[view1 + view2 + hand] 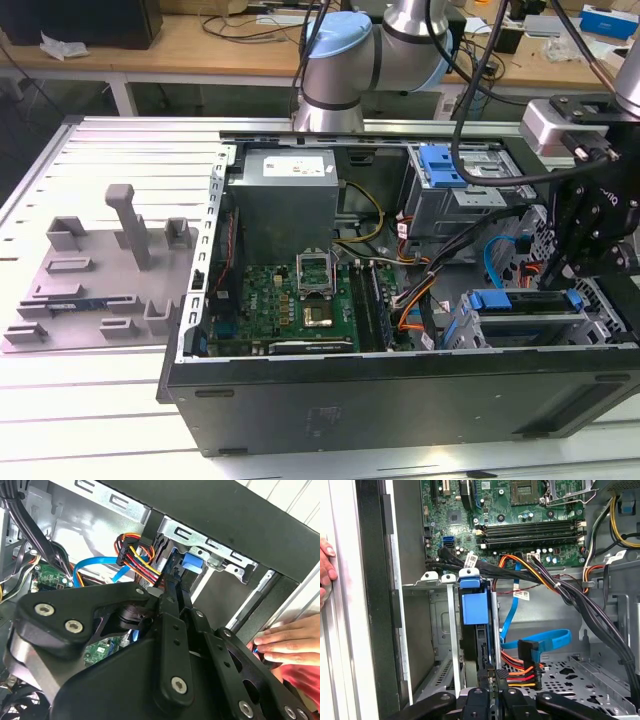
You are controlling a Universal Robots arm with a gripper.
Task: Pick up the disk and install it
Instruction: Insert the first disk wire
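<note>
The disk (472, 607) stands edge-on in a slot of the metal drive cage (437, 580) in the first wrist view, its blue bracket facing the camera. In the exterior view the disk (520, 300) lies in the cage at the case's near corner, toward the exterior view's right. My gripper (492, 677) is shut on the disk's rear edge, with the fingers close on either side of it. In the second wrist view the gripper (180, 587) reaches along the disk toward the blue bracket (192, 562). In the exterior view the gripper (572, 285) hangs over the cage.
A person's hand (285, 640) is at the white table's edge beyond the case; the hand (325, 565) also shows in the first wrist view. Orange-red power cables (520, 672) and a blue data cable (540, 642) lie beside the disk. The motherboard (290, 300), the grey power supply box (285, 200) and a grey fixture plate (100, 270) lie toward the exterior view's left.
</note>
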